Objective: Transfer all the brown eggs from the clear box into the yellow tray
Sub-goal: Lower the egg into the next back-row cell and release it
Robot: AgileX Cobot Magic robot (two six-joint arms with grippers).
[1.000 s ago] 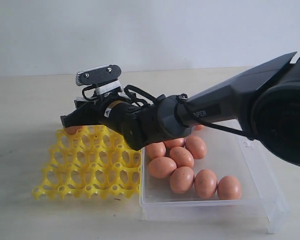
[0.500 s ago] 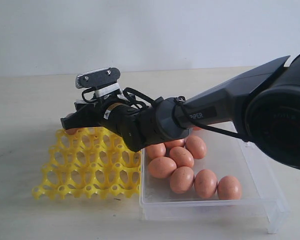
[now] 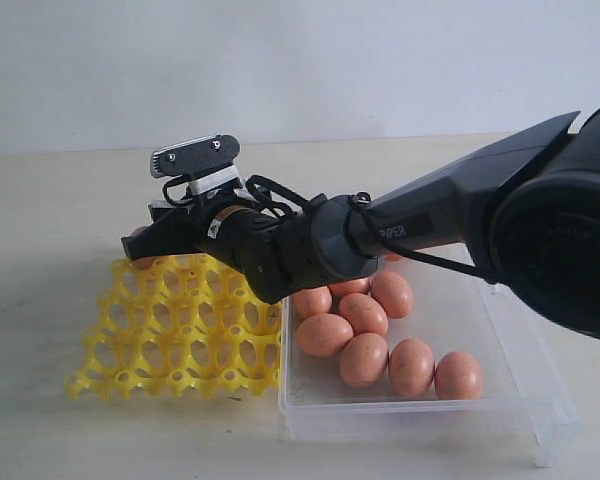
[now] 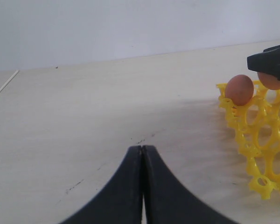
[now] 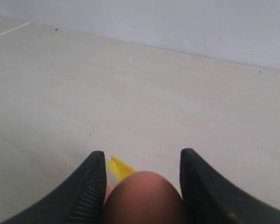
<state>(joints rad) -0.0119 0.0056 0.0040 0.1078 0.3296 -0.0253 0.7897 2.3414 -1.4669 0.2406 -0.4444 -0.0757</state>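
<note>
Reaching over from the box side, the right gripper (image 3: 140, 247) hangs above the corner of the yellow tray (image 3: 180, 352) farthest from the clear box (image 3: 500, 325), which sits just beside the tray. Only a sliver of brown shows under its tip, so the grasp is hard to read from here. Eight or so brown eggs (image 3: 364, 359) lie loose in the box, and the thick arm (image 3: 430, 225) hides whatever is behind it, so I cannot give a full count. Nearly every cup I can see looks bare, so I reckon the job has barely begun. From the left wrist, the left gripper (image 4: 141, 154) has its fingers pressed together on nothing, well apart from the tray. One egg (image 4: 239, 89) sits in the tray's corner cup, with a second egg (image 4: 272, 80) just beside it under a black fingertip. The rest of the tray is cut off. From the right wrist, two fingers (image 5: 91, 186) clasp that second egg above a scrap of yellow, and I cannot tell which cup lies below.
</note>
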